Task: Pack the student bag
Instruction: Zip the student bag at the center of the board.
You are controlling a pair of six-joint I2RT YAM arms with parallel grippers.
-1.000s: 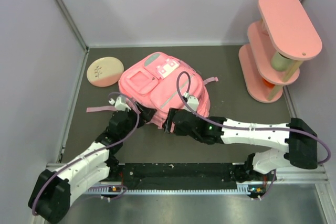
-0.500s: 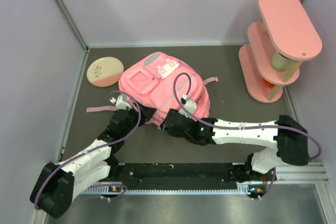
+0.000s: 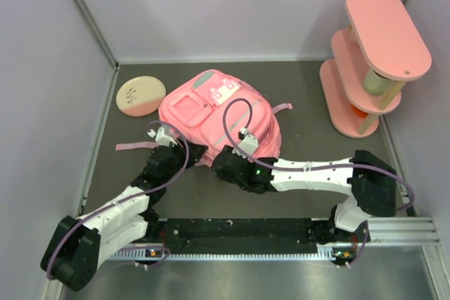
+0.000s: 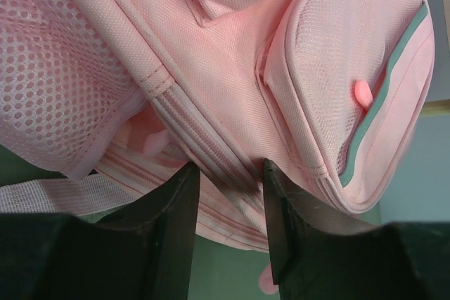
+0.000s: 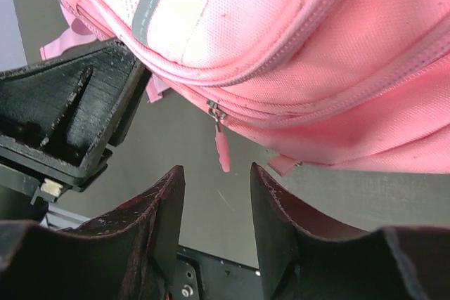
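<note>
The student bag (image 3: pixel 211 114) is straddled by the left gripper (image 4: pixel 230 173), grip indiscernible; its zipper pull (image 5: pixel 223 152) is flanked by the open right gripper (image 5: pixel 216 173).

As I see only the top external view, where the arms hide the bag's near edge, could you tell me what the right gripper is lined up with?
Observer: The right gripper stands open, fingertips level with the tip of a pink zipper pull hanging from the student bag.
Operator: Thank you. And the left one?
Observer: The left gripper has a finger on each side of the bag's ribbed seam; whether it pinches, I cannot tell.
</note>
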